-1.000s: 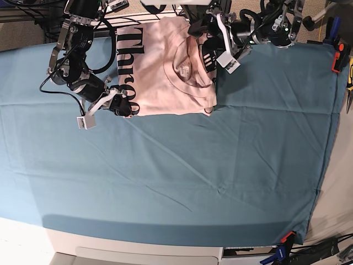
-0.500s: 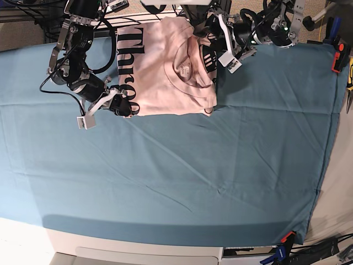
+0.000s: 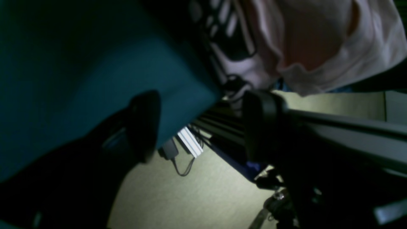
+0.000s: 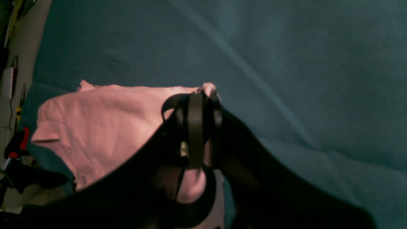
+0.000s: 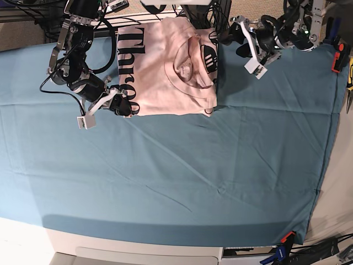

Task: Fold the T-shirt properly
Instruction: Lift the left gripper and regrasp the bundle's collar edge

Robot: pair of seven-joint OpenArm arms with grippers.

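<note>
We see the T-shirt [image 5: 174,69] lying partly folded at the far edge of the bench, on the teal cloth [image 5: 193,176], black lettering along its left side in the base view. Right gripper [image 5: 122,106] is clamped on the shirt's near-left corner; its wrist view shows pink fabric pinched between the jaws. Left gripper [image 5: 234,34] sits just off the shirt's right edge, jaws spread wide, nothing between them, over the cloth edge.
</note>
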